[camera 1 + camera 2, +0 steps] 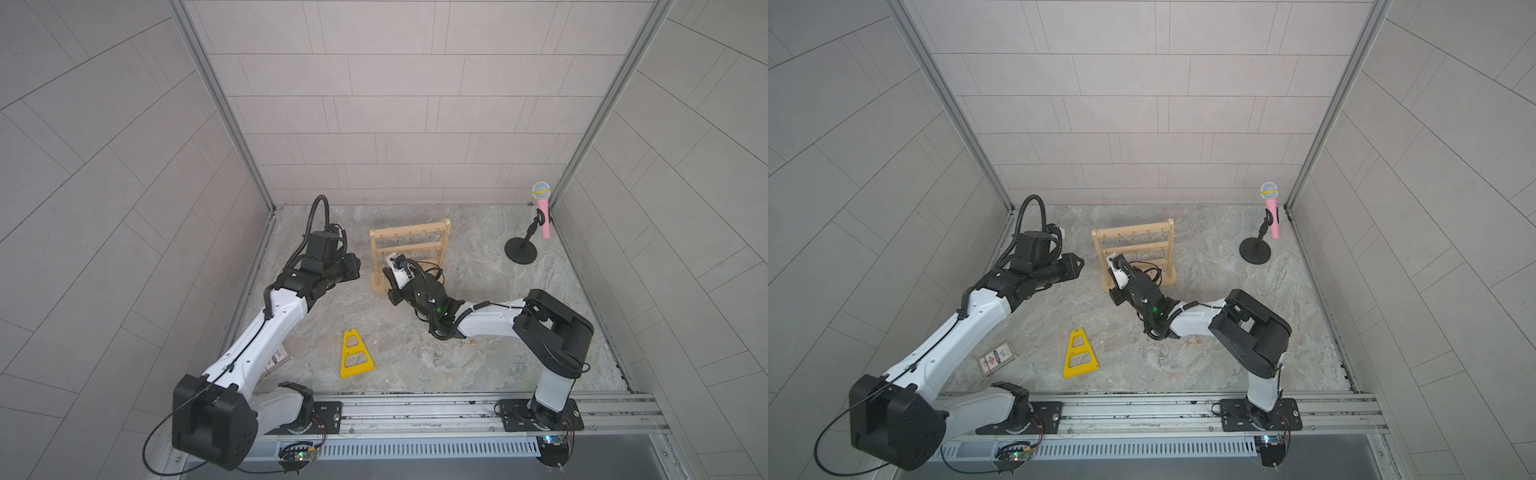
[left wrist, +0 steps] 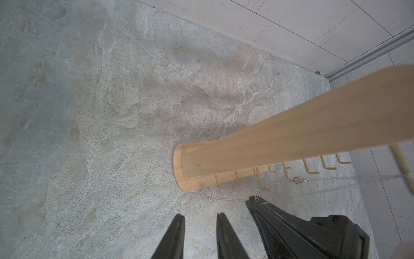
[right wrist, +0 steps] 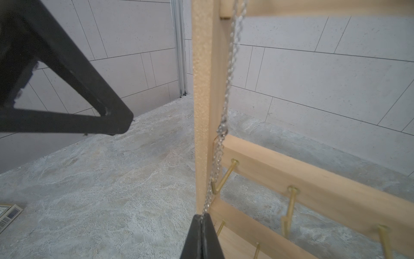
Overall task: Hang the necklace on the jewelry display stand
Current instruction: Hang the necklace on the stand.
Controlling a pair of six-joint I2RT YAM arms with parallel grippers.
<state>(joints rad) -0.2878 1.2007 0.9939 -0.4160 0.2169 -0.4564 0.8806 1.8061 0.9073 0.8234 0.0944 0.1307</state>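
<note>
The jewelry display stand [image 1: 409, 239] [image 1: 1133, 245], a pale wooden rack with brass hooks, stands upright at the back middle of the table. My right gripper [image 3: 202, 218] [image 1: 387, 274] is at the stand's left upright, low down and shut on the necklace [image 3: 226, 101]. This thin silver chain runs taut from the jaws up along the upright [image 3: 201, 89] past a brass hook [image 3: 224, 177] toward the top bar. My left gripper [image 2: 200, 222] [image 1: 354, 266] hovers just left of the stand, open and holding nothing. The right gripper's tip [image 2: 255, 199] and the chain [image 2: 295, 180] also show in the left wrist view.
A flat yellow triangular frame [image 1: 355, 353] lies at the front middle. Small loose jewelry pieces [image 1: 424, 348] lie right of it. A pink microphone [image 1: 542, 208] on a black round-based stand [image 1: 520, 249] occupies the back right corner. A printed card [image 1: 996, 357] lies by the left arm.
</note>
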